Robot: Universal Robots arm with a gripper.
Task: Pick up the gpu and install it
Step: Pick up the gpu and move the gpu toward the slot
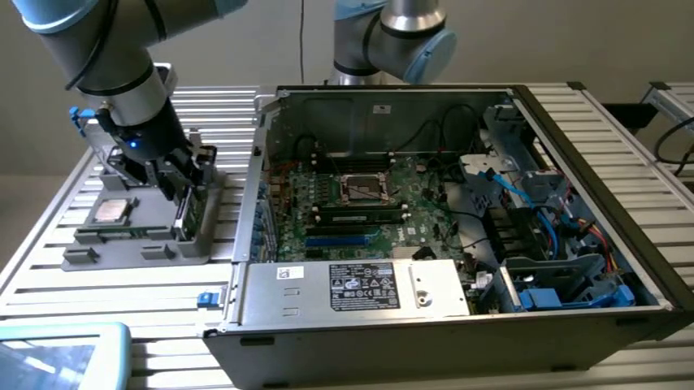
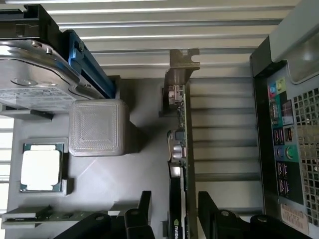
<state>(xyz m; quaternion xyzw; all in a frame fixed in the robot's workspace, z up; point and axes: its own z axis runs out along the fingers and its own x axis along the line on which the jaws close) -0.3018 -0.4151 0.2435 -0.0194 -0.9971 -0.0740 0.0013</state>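
Observation:
The gpu (image 2: 180, 144) stands on its long edge in a slot of the grey parts tray (image 2: 124, 184), its metal bracket (image 2: 182, 59) at the far end. In the exterior view the gpu (image 1: 187, 213) sits at the tray's side nearest the computer case. My gripper (image 1: 177, 175) hangs right over it. In the wrist view the gripper (image 2: 175, 214) is open, with one black finger (image 2: 144, 206) on each side of the card and a small gap on both sides. The card rests in the tray.
The tray also holds a silver drive with a blue tab (image 2: 35, 74), a square processor chip (image 2: 41, 168), a memory stick (image 2: 45, 216) and a grey block (image 2: 97, 127). The open computer case (image 1: 564, 154) with its motherboard (image 1: 358, 203) lies at the exterior view's right of the tray. A second arm (image 1: 391, 36) stands behind the case.

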